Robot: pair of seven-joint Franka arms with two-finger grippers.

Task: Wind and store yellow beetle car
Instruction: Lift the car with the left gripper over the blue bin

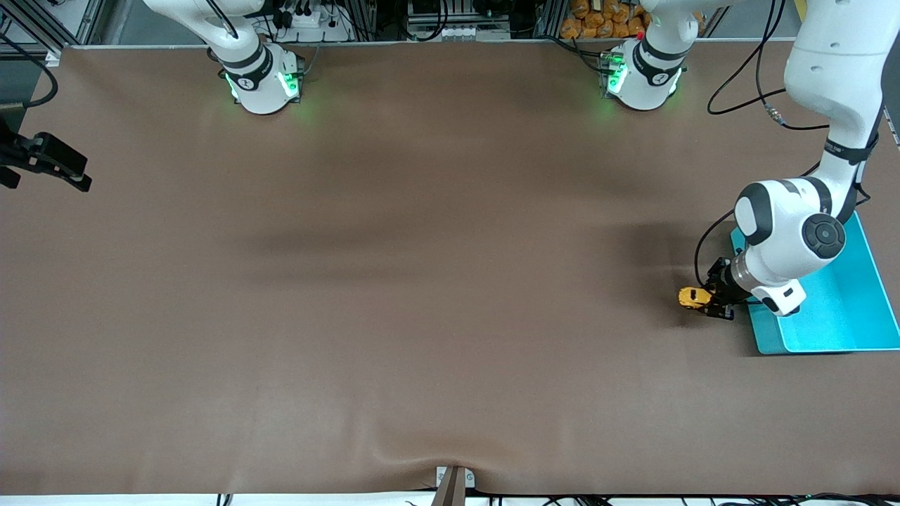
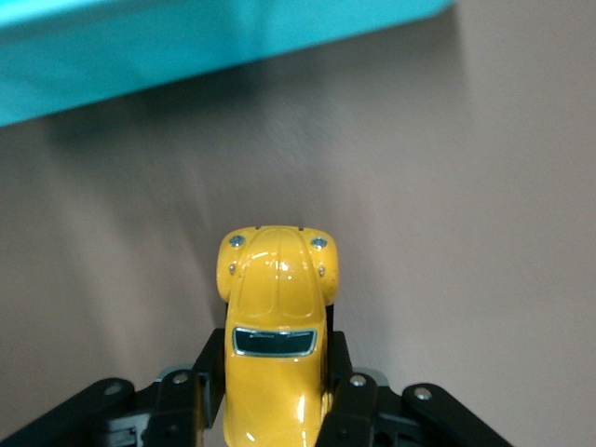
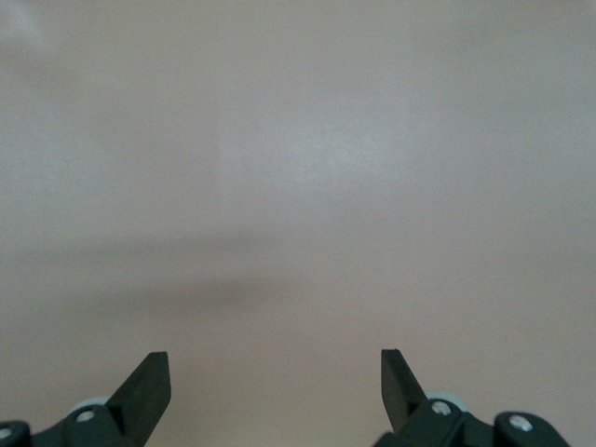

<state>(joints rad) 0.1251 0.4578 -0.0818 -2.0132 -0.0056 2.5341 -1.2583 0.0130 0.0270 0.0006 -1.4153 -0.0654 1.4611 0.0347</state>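
Observation:
The yellow beetle car (image 1: 692, 296) is a tiny rounded toy with dark windows. My left gripper (image 1: 711, 301) is shut on its sides and holds it low at the brown tabletop, just beside the turquoise bin (image 1: 851, 316), on the bin's edge toward the right arm's end. In the left wrist view the car (image 2: 277, 298) sits between the black fingers (image 2: 177, 396), its nose pointing toward the bin wall (image 2: 140, 56). I cannot tell whether its wheels touch the table. My right gripper (image 1: 79, 176) waits open and empty over the right arm's end of the table (image 3: 275, 372).
The brown mat (image 1: 422, 281) covers the whole table. The left arm's wrist and elbow (image 1: 787, 239) hang over part of the bin. A small metal clamp (image 1: 453, 481) sits at the table edge nearest the front camera. Cables lie near the left arm's base.

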